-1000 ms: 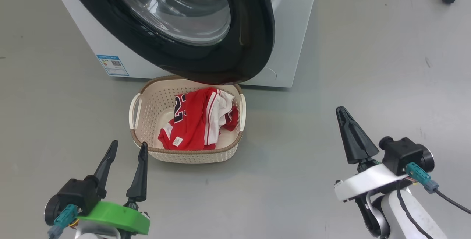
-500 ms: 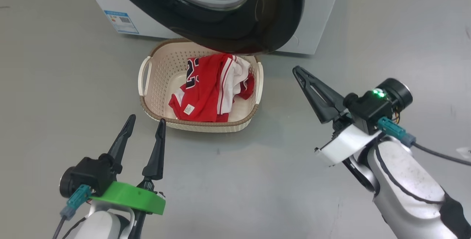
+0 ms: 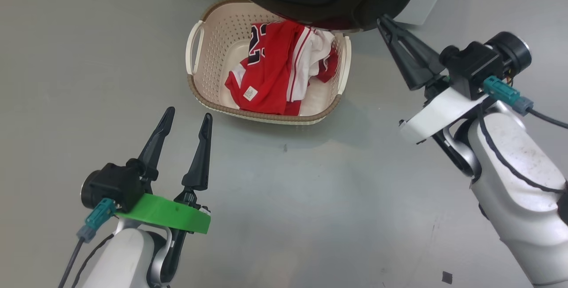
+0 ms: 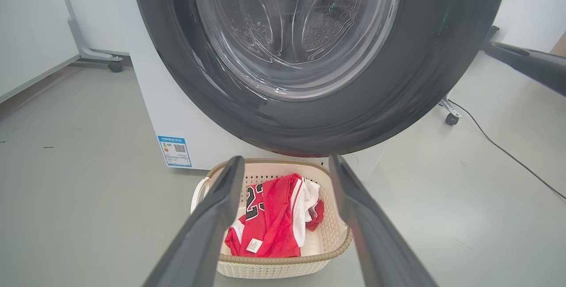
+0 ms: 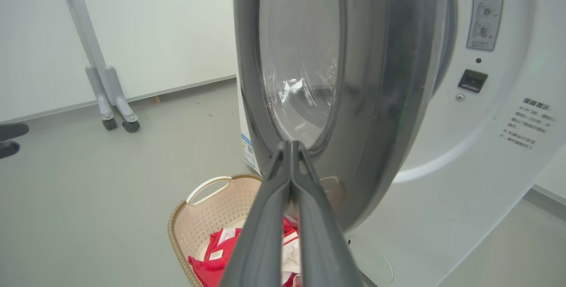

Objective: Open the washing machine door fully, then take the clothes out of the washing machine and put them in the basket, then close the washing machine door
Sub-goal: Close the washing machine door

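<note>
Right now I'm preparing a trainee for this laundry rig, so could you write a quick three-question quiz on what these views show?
1. True or false: the red clothes lie inside the cream basket.
2. Multiple choice: the right hand is A) open, B) shut with nothing held, C) shut on a garment.
3. Fill in the blank: the washing machine door is ___ (open or closed).

Key
1. True.
2. B. Its fingers are pressed together near the door's rim.
3. Open. The right wrist view shows it swung away from the washing machine front, with the latch slot exposed.
</note>
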Robot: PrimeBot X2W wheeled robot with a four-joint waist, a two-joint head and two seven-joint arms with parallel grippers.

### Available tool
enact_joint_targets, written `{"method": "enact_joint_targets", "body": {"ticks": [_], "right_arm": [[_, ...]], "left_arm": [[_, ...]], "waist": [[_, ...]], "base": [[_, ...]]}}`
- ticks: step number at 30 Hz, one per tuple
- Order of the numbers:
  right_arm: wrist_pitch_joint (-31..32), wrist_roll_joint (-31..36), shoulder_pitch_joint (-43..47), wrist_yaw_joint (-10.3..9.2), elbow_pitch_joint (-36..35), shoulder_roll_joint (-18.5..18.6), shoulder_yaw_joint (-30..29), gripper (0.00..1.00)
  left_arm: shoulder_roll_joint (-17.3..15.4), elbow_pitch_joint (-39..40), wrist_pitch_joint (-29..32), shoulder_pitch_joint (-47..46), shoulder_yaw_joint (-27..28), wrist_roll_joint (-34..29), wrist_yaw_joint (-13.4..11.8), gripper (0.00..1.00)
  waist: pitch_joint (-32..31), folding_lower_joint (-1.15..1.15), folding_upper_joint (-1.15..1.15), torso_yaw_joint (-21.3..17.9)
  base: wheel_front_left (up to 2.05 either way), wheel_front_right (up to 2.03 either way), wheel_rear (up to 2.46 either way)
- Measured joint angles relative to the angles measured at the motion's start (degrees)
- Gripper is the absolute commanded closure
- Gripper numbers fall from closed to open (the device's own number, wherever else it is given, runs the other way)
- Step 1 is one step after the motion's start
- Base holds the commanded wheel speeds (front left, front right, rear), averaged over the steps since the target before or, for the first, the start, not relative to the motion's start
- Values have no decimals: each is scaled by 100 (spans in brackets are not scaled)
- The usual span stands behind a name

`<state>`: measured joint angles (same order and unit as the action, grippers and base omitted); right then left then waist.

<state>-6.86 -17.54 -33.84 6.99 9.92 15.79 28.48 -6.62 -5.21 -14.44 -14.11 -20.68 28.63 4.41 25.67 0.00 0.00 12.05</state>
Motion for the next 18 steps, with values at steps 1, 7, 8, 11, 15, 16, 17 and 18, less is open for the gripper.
{"method": "enact_joint_targets", "body": {"ticks": [1,7,8,11,15,16,17,18], "right_arm": [[1,-10,-81,0,25,24,-15,100],[53,-52,-460,0,242,299,-99,100],[53,-53,-505,0,269,332,-123,100],[52,-59,-627,0,327,364,-144,100],[42,-126,-820,1,436,364,-180,100],[41,-144,-844,1,459,370,-188,100],[41,-159,-866,2,488,380,-194,100],[41,-160,-904,11,514,397,-196,100]], "left_arm": [[5,-3,0,-11,4,0,2,0],[93,-77,0,-248,-42,-125,75,0],[113,-76,0,-285,-40,-146,87,0],[152,-74,0,-324,-8,-154,94,0],[166,-124,-1,-335,37,-157,102,0],[169,-140,0,-337,37,-157,102,0],[174,-146,0,-339,36,-157,104,0],[179,-146,-1,-346,37,-157,119,0]], "waist": [[54,0,0,31],[362,0,0,242],[397,0,0,274],[467,0,0,327],[587,0,0,398],[610,0,0,410],[632,0,0,420],[656,0,0,429]], "base": [[0,0,0],[0,0,0],[0,0,0],[0,0,0],[0,0,0],[0,0,0],[0,0,0],[0,0,0]]}}
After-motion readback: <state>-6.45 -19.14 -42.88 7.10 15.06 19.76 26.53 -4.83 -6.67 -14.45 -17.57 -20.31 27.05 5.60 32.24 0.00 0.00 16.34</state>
